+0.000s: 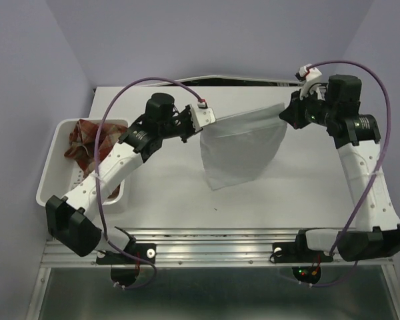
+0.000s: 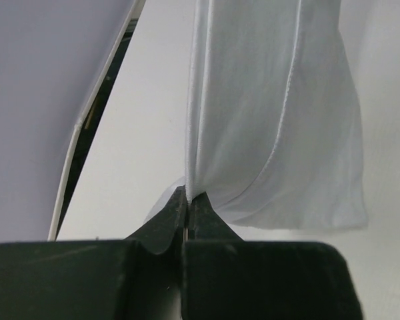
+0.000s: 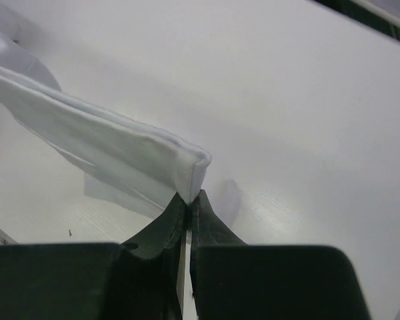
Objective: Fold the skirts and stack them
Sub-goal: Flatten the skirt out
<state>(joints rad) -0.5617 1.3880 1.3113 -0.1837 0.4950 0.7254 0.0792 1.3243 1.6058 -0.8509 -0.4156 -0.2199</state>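
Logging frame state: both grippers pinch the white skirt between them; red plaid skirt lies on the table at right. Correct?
One error: the red plaid skirt sits in the white bin at the left of the table, not on the table at right, per the top external view. Left gripper and right gripper do pinch the white skirt between them.

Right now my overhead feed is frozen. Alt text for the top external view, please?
The left arm and right arm hold a white skirt stretched between them over the table, jaws shut on its upper corners. At the left, a white bin holds a red patterned cloth.
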